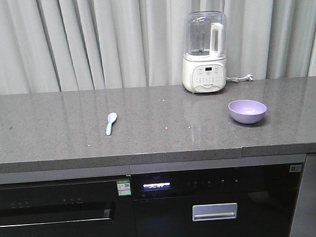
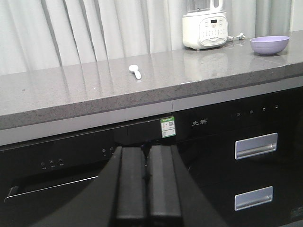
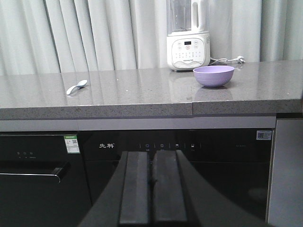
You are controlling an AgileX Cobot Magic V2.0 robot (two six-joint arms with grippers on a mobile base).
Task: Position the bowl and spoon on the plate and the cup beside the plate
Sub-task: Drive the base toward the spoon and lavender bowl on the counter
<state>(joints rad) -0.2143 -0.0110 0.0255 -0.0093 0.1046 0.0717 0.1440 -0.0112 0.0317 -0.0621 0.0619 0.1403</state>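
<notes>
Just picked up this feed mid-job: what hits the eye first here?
A white blender stands at the back of the grey counter, right of centre. A purple bowl sits in front of it to the right, and a pale spoon lies alone left of centre. The left tool and right tool are shut, low before the black cabinets.

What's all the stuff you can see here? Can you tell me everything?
spoon: one, pale bluish-white, lying on the counter, left of the middle
bowl: one, purple, on the counter to the right, empty
blender: one, white with a clear jug, at the back of the counter by the curtain
plug: one, white, lying beside the blender
counter: one, grey speckled stone
curtain: pale grey, behind the counter
black kitchen machines: two, side by side under the counter
green sticker: one, on the left machine
left claw: one, black, shut, holding nothing
right claw: one, black, shut, holding nothing
</notes>
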